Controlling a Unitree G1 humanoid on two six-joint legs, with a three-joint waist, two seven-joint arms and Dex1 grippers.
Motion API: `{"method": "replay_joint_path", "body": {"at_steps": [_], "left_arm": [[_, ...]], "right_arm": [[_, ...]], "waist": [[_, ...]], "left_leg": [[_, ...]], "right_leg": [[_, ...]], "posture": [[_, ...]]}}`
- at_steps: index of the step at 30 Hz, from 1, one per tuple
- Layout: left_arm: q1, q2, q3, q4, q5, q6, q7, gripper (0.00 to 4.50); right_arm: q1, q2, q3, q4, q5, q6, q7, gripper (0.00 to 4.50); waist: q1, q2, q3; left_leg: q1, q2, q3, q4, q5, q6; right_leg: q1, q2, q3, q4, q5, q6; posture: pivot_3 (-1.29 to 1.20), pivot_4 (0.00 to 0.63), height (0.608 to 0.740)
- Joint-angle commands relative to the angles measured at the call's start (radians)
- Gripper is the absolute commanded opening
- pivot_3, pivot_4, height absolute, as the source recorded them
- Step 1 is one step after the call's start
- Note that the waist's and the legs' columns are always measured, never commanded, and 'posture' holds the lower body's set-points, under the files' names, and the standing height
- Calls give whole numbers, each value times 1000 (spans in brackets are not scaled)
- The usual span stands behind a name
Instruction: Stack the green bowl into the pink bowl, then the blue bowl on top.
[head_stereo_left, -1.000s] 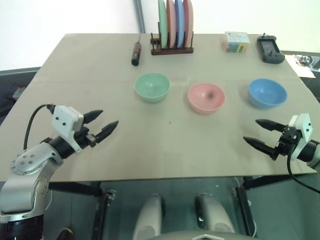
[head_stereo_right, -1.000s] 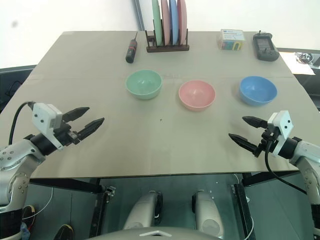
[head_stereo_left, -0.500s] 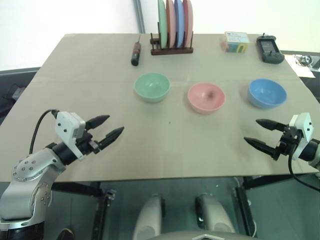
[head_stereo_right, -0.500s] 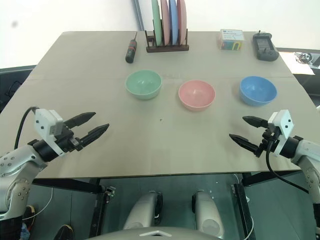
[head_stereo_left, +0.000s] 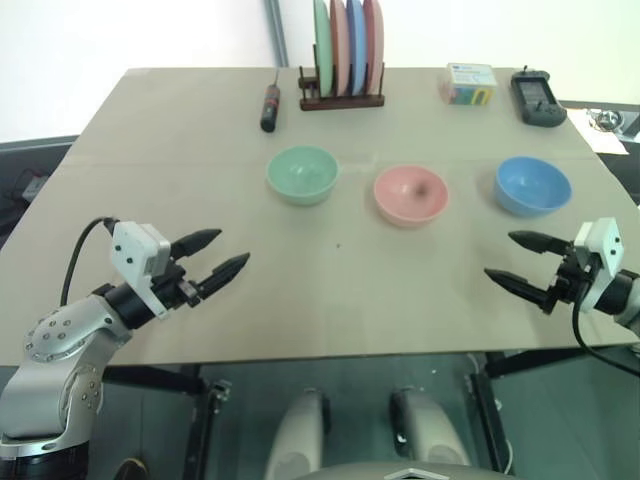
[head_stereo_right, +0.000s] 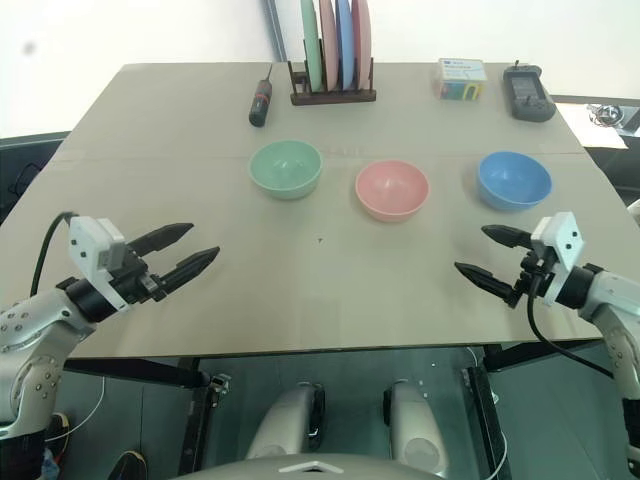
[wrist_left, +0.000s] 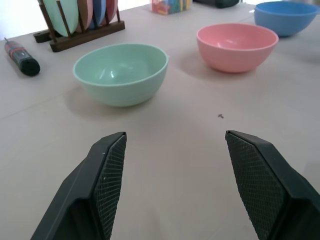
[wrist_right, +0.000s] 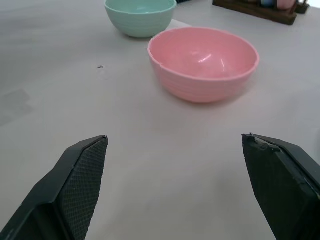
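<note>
Three bowls stand in a row across the middle of the table: the green bowl (head_stereo_left: 302, 174) on the left, the pink bowl (head_stereo_left: 411, 194) in the centre, the blue bowl (head_stereo_left: 533, 186) on the right. All three are upright, empty and apart from each other. My left gripper (head_stereo_left: 219, 254) hovers open over the near left of the table, pointing toward the green bowl (wrist_left: 120, 73). On the near right my right gripper (head_stereo_left: 517, 258) is open too, with the pink bowl (wrist_right: 203, 62) ahead of it. Nothing is between either pair of fingers.
At the table's far edge stand a wooden rack (head_stereo_left: 343, 99) of upright plates, a screwdriver (head_stereo_left: 270, 106), a small colourful box (head_stereo_left: 471, 82) and a black handheld device (head_stereo_left: 536, 96). The table's front edge (head_stereo_left: 330, 358) runs just below both grippers.
The left gripper has slid slightly to the right toward the table's middle. The right gripper has risen a little and edged left. The bowls have not moved.
</note>
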Motion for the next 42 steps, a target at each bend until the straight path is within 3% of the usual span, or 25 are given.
{"method": "replay_joint_path", "body": {"at_steps": [1, 7, 12, 17, 21, 23, 24, 26, 27, 28, 34, 39, 42], "left_arm": [[0, 1, 20, -61, -65, 5, -23, 3357], [22, 1, 8, -113, -146, 40, -50, 3357], [54, 0, 7, -159, -166, 50, -49, 3357], [110, -14, 28, -206, -170, 45, -31, 3357], [151, -29, 47, -237, -169, 36, -11, 3357], [167, -34, 51, -250, -167, 33, -3, 3383], [174, -37, 53, -256, -164, 31, 1, 3383], [194, -44, 63, -268, -163, 27, 12, 3383], [202, -47, 68, -273, -164, 25, 16, 3383], [207, -48, 71, -278, -165, 24, 19, 3383], [228, -52, 78, -289, -168, 19, 30, 3383], [224, -49, 77, -285, -170, 19, 30, 3383], [218, -44, 76, -279, -170, 20, 25, 3383]], "right_arm": [[-148, -76, 128, -27, -105, 68, 3, 4500], [-465, -13, 328, 186, -288, 24, -1, 4500], [-644, 80, 448, 397, -380, -39, 63, 4500], [-758, 174, 536, 624, -454, -146, 152, 4500], [-851, 258, 561, 809, -514, -210, 137, 4500], [-883, 288, 564, 875, -537, -252, 130, 3990], [-897, 302, 563, 902, -545, -271, 134, 3521], [-916, 326, 569, 934, -558, -304, 148, 3280], [-921, 334, 570, 944, -564, -317, 156, 2723], [-924, 339, 568, 953, -569, -327, 161, 2723], [-921, 356, 554, 957, -581, -345, 183, 90], [-900, 357, 555, 905, -583, -351, 198, 35], [-855, 360, 566, 762, -566, -315, 232, 35]], "waist": [[-1, 0, 0], [-1, 0, 0], [2, 0, 0], [-1, 0, 0], [-2, 0, 0], [-1, 0, 0], [-1, 0, 0], [-3, 0, 0], [-3, 0, 0], [-3, 0, 0], [-2, 0, 0], [-3, 0, 0], [-3, 0, 0]], "left_leg": [[0, 0, 0, 0, 0, 0], [-1, 0, 0, 0, 0, 0], [-2, 0, 0, -2, 0, 0], [-2, 0, 0, -2, 0, 0], [-2, 0, 0, -2, 0, 0], [-1, 0, 0, -2, 0, 0], [-2, 0, 0, -2, 0, 0], [-2, 0, 0, -2, 0, 0], [-2, 0, 0, -2, 0, 0], [-1, 0, 0, -2, 0, 0], [-1, 0, 0, -3, 0, 0], [-1, 0, -1, -3, 0, 0], [-1, 0, 0, -3, 0, 0]], "right_leg": [[0, 0, 0, 0, 0, 0], [-2, 0, 0, 0, 2, -3], [-2, 0, 0, -1, 2, -3], [-2, 0, 0, -1, 4, 0], [-2, 0, 0, -1, 4, 0], [-2, 0, 0, 0, 4, 0], [-2, 0, 0, 0, 4, 0], [-2, 0, 0, -1, 4, 0], [-3, 0, 0, -1, 4, 0], [-3, 0, 0, -1, 4, 0], [-2, 0, 0, -1, 4, 0], [-2, 0, -1, 0, 4, -1], [-2, 0, 0, 0, 4, 0]], "posture": [[0, 150, 740], [0, 150, 740], [0, 150, 740], [0, 150, 740], [0, 150, 740], [0, 150, 740], [0, 150, 740], [0, 150, 740], [0, 150, 740], [0, 150, 740], [0, 150, 740], [0, 150, 740], [0, 150, 740]]}}
